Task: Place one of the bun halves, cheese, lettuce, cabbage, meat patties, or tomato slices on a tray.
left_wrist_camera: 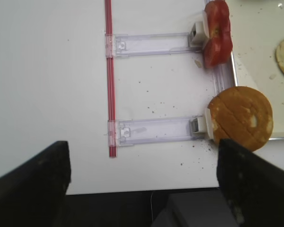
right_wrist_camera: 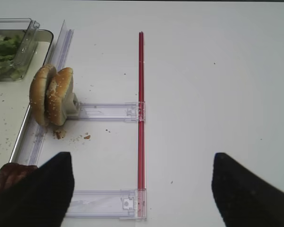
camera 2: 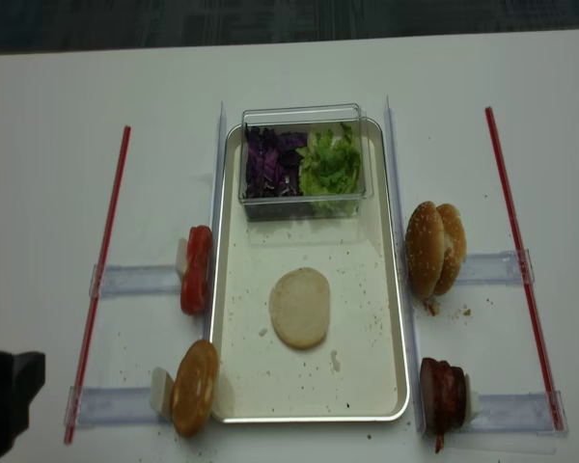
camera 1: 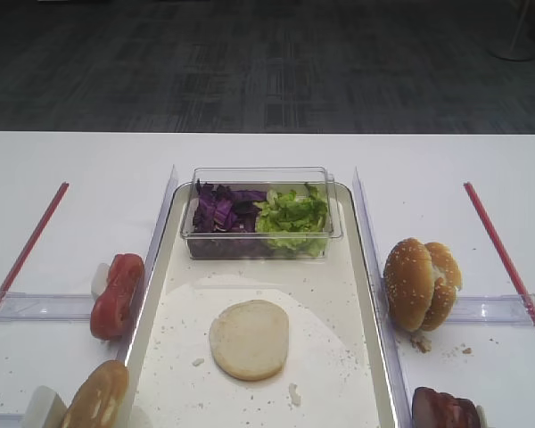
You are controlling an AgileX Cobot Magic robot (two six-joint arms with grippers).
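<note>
white worktop holds the tray (camera 1: 372,294) with one bun half (camera 1: 249,339) centred; both hands released, so careless reaching risks nudging it.

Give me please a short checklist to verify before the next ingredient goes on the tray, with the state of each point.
1. Pale bun half lies flat inside the tray: ok.
2. Left gripper open, holding nothing: ok.
3. Right gripper open, holding nothing: ok.
4. Tomato slices stand on edge left of the tray, outside it: ok.
5. Lettuce and cabbage sit in the clear tub: ok.
6. Cheese is available: cannot tell, none visible.
</note>
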